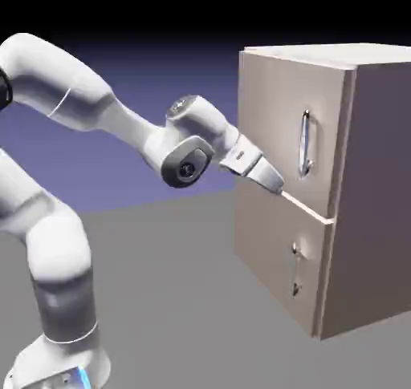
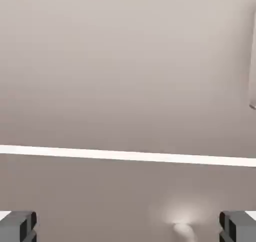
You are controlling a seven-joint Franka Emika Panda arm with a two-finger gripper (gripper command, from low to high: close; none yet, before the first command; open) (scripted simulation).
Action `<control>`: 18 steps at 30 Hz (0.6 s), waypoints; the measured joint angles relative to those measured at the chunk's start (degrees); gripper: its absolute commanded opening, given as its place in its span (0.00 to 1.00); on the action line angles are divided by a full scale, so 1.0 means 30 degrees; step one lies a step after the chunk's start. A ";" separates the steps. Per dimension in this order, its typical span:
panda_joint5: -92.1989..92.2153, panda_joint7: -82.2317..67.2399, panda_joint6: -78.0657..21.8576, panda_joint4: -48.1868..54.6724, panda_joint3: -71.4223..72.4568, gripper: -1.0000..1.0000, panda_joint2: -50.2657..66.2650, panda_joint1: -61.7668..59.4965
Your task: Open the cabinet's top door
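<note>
On the left of the exterior view, the white arm (image 1: pixel 56 243) reaches right, and its gripper (image 1: pixel 271 179) is close to the cabinet (image 1: pixel 365 195), low on the shut top door (image 1: pixel 281 131), left of the silver handle (image 1: pixel 306 143). The hand view shows something more: two grey fingertips (image 2: pixel 17 226) far apart with nothing between them, and a pale line (image 2: pixel 125 155) across the brown front.

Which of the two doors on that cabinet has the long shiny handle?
The top door, the taller panel. Its handle is a long upright silver bar, while the shorter bottom door has a similar but shorter handle.
</note>
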 measured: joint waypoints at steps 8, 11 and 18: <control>-0.6645 0.5005 -0.0534 0.0575 -0.2186 1.00 -0.1065 0.1845; -0.9137 0.6882 -0.0735 0.0790 -0.3006 1.00 -0.1465 0.2537; -1.4951 1.1261 -0.1202 0.1293 -0.4919 1.00 -0.2397 0.4152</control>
